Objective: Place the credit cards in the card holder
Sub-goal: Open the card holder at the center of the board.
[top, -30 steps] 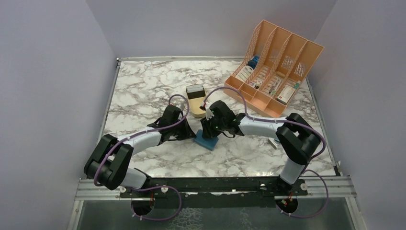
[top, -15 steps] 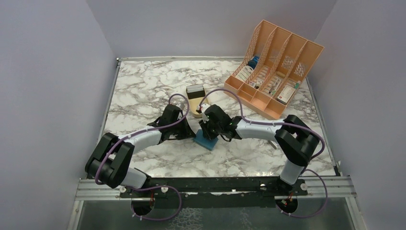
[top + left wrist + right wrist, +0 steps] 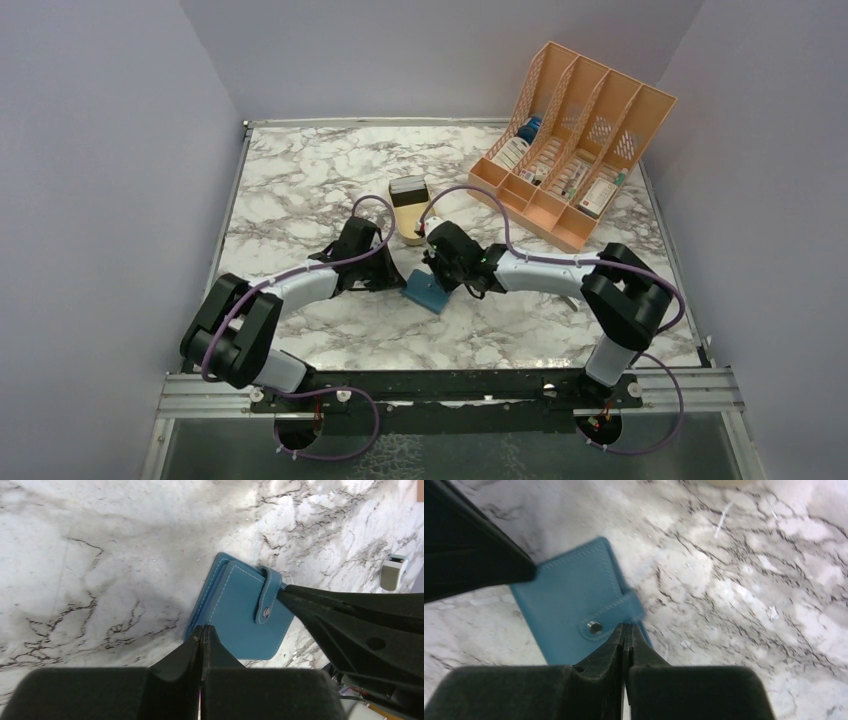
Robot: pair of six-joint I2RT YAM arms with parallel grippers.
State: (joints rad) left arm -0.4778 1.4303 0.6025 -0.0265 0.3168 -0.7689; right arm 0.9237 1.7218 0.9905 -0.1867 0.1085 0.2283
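Your card holder (image 3: 424, 292) lies closed (strap folded over) on the marble table (image 3: 300, 190), between the claws. The left gripper (image 3: 202, 635) and right gripper (image 3: 625, 632) sit at its opposite edges, fingers pressed together, empty.

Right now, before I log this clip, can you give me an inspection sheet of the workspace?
Surface: marble-patterned tabletop, flat.
Job's things: teal-blue folding stitched card holder lies closed, strap snapped; dark and pale cards seemingly in tan oval tray.
Clutter: orange slotted file rack, partly filled.
Grippers: left pincer and right pincer both shut, tips by the holder.
Cables: purple cables looping along both arms.
Surroundings: plain lilac walls.
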